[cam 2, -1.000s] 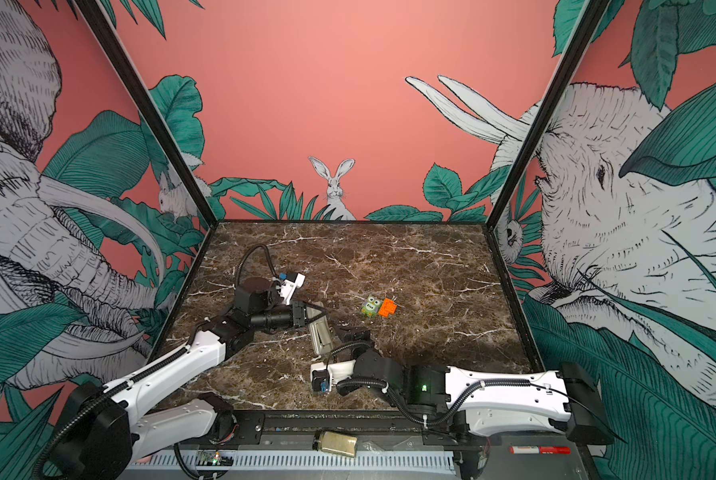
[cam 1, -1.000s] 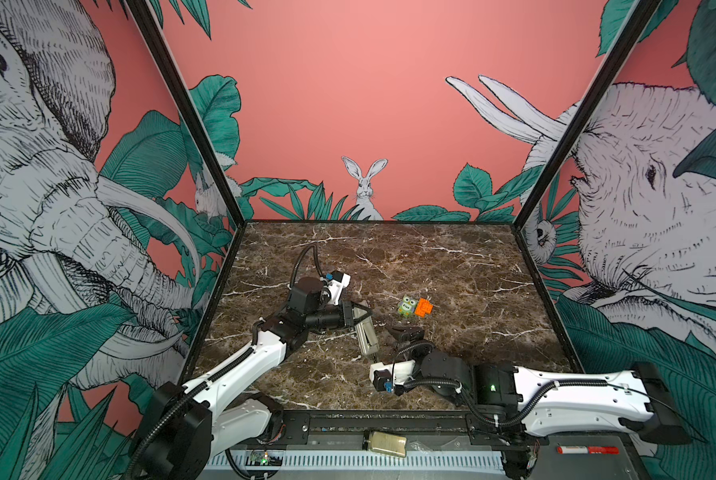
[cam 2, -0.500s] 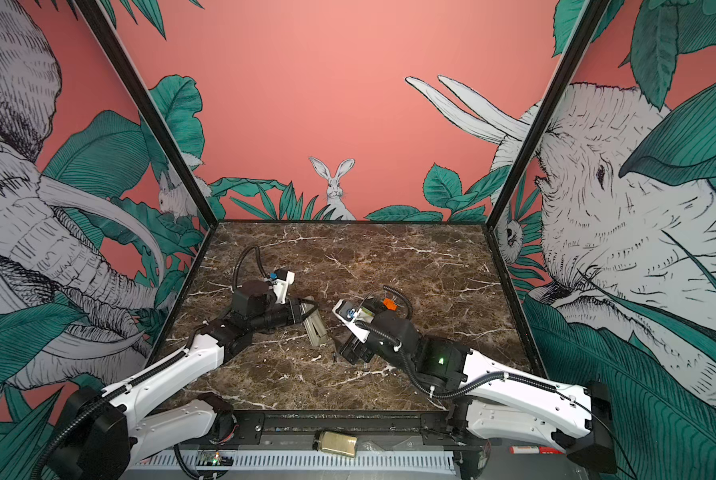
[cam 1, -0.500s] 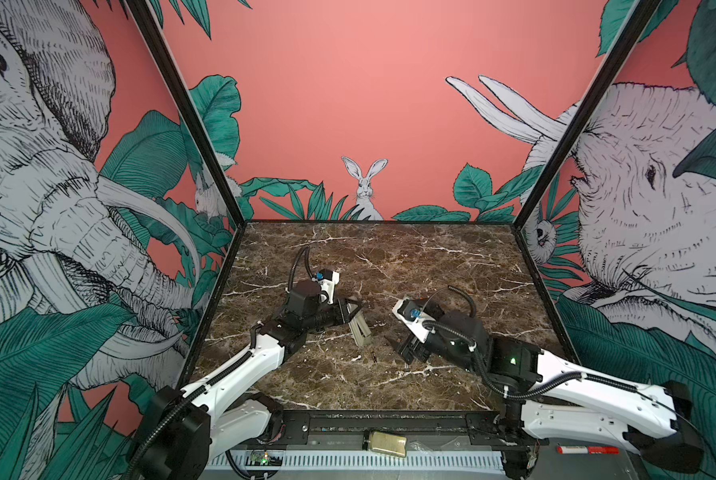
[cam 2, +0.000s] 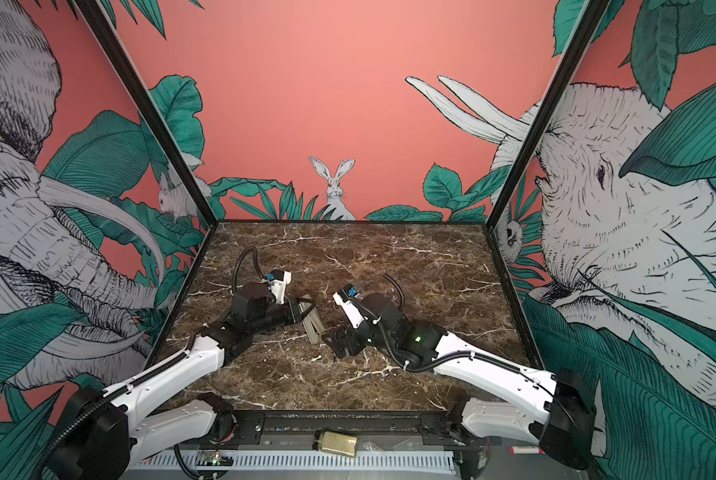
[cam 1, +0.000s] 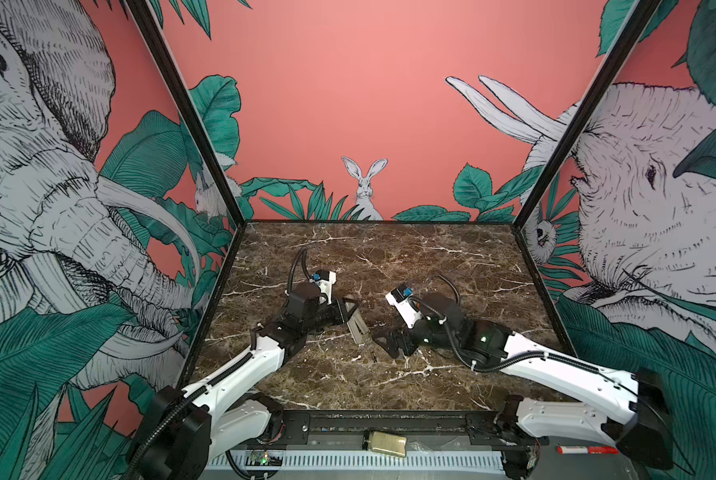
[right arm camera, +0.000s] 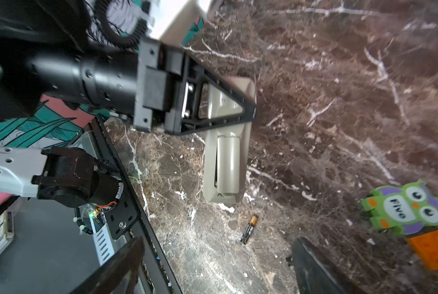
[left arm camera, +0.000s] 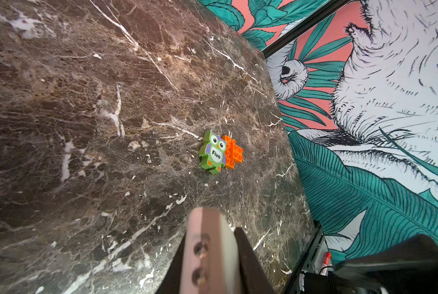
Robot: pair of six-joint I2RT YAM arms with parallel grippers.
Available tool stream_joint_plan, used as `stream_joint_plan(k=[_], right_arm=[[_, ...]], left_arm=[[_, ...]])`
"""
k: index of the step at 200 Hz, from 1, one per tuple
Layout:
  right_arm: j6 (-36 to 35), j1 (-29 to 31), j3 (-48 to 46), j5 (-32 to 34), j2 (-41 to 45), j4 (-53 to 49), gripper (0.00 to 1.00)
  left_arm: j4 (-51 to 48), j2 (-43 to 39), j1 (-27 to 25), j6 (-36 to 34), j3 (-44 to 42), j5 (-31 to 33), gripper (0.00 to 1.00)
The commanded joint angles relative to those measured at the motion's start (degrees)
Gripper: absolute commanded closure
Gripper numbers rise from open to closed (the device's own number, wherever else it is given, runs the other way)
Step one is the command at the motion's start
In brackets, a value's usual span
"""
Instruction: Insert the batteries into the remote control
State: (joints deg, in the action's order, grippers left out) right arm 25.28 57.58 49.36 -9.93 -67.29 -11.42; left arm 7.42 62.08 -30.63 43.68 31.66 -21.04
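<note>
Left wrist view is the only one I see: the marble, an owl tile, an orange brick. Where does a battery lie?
Observer: One battery lies on the marble, a little apart from the free end of the remote control.
Operator: Is the right end effector ready to take it?
Observer: The right end effector is open and empty, close to that battery.

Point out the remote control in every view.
In a top view: remote control near the middle, held by the left pincer.
In a top view: same place, near the middle.
Left wrist: remote control close up, clamped.
Right wrist: its pale back facing the camera.
Shared landmark: the left pincer gripping it.
</note>
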Motion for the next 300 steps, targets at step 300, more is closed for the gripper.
stream_joint_plan(k=[300], right_arm=[[1.85,-1.3,2.01,-4.3,-16.21,12.6,0.27]], left_arm=[[1.96,1.7,-2.32,-0.77,0.99,-1.36,1.0]])
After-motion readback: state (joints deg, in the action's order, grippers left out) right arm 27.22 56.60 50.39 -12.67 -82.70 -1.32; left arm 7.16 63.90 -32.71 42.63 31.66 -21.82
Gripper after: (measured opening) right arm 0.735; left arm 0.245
